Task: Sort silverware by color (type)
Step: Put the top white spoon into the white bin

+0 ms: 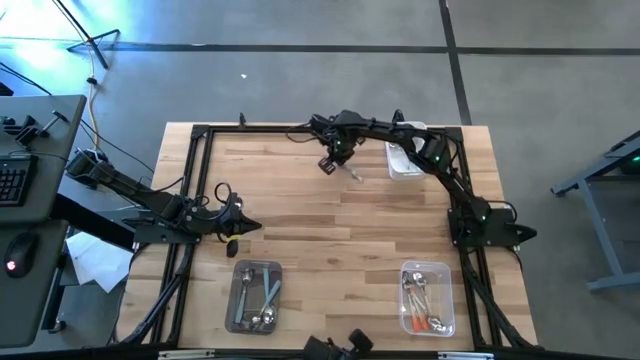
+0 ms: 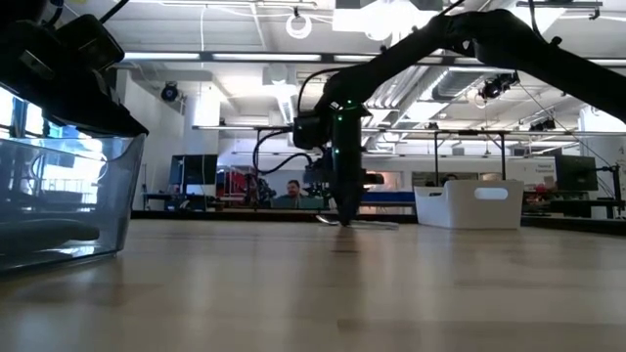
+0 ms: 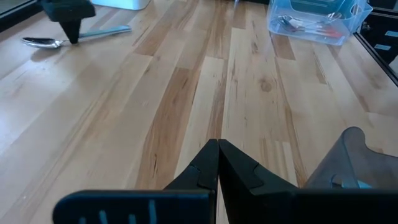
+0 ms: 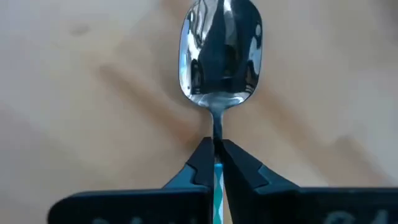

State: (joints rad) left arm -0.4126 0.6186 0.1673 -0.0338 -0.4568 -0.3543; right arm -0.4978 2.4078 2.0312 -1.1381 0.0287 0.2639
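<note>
1. My right gripper (image 4: 216, 155) is clenched on the neck of a small spoon with a shiny metal bowl and a thin light blue handle (image 4: 219, 53); the handle runs back between my fingers.
2. This gripper points down at the far middle of the light wooden plank worktop (image 1: 340, 215), and the spoon lies flat on the worktop beneath it.
3. In the low view the spoon (image 2: 357, 223) rests on the wood at the gripper's tip.
4. A white rectangular plastic tub (image 1: 405, 160) stands just beside the spoon, at the far right of the worktop.
5. My left gripper (image 3: 218, 163) waits with its fingers pressed together and holding nothing, above the left side of the worktop.
6. A clear rectangular plastic tub with silver and light blue spoons (image 1: 256, 296) sits at the near left.
7. A second clear plastic tub with silver and orange-handled spoons (image 1: 427, 298) sits at the near right, well apart from the first.
</note>
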